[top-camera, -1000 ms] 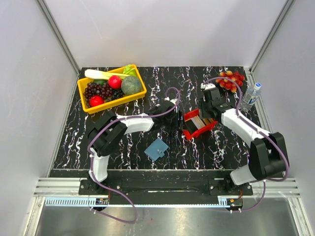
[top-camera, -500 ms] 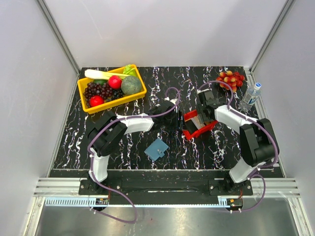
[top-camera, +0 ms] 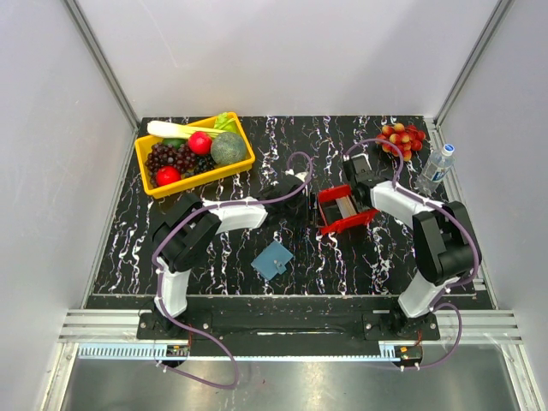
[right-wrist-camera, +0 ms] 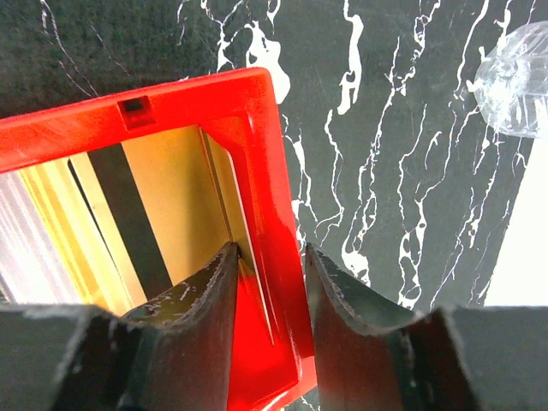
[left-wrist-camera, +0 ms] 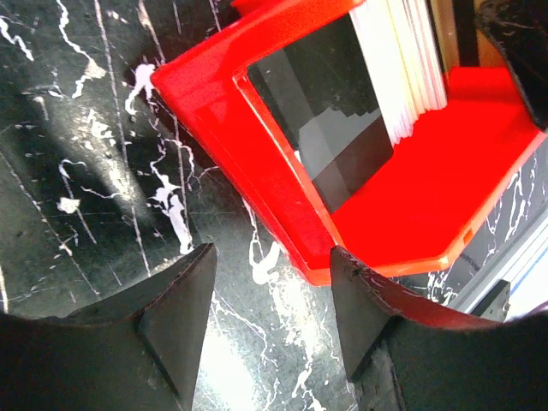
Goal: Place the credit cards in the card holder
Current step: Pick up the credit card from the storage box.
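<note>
1. Standing on edge inside the red tray [top-camera: 349, 224], the credit cards [right-wrist-camera: 167, 201] show tan-gold, dark and white faces.
2. The right fingers [right-wrist-camera: 197, 300] straddle the tray's end wall, one inside beside a tan card, one outside; clamped or not cannot be told.
3. The left fingers [left-wrist-camera: 171, 317] are spread, empty, just beside the tray's other end.
4. The card holder [top-camera: 273, 259] lies on the worktop [top-camera: 368, 257], well apart from the tray.
</note>
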Available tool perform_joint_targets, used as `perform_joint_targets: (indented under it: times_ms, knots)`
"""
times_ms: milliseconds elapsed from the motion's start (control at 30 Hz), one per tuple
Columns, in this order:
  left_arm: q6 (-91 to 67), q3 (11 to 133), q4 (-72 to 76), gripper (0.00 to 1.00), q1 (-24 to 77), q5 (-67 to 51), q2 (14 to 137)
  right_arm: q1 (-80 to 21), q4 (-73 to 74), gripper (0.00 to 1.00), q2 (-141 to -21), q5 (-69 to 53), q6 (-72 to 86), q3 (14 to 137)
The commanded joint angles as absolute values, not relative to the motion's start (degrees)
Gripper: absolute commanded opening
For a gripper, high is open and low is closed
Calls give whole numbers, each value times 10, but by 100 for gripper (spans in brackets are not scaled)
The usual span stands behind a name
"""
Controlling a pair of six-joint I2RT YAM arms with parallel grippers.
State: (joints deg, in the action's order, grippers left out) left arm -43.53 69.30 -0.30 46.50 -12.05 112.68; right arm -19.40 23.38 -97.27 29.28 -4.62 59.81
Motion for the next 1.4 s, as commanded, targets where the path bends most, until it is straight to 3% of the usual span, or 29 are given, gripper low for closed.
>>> perform_joint_targets:
  times_ms: [0, 300, 500, 600, 933, 1100, 1367]
  knots:
    - [-430, 705, 11, 59, 465, -127, 1118, -197, 198, 37, -919, 293, -43, 603]
    - [-428, 702, 18, 59, 465, -130, 1119, -197, 203, 39, -881, 170, -57, 591]
    - [-425, 699, 15, 59, 465, -130, 1114, -197, 211, 36, -912, 184, -38, 599]
    - [-425, 698, 16, 59, 465, -130, 1112, -198, 216, 56, -930, 234, -34, 612]
    - [-422, 704, 12, 59, 465, -120, 1109, -210, 203, 64, -876, 222, -51, 606]
    - [-419, 713, 14, 67, 465, -120, 1109, -210, 178, 68, -838, 257, -79, 599]
    - [-432, 738, 32, 79, 465, -137, 1126, -207, 202, 70, -923, 294, -83, 613]
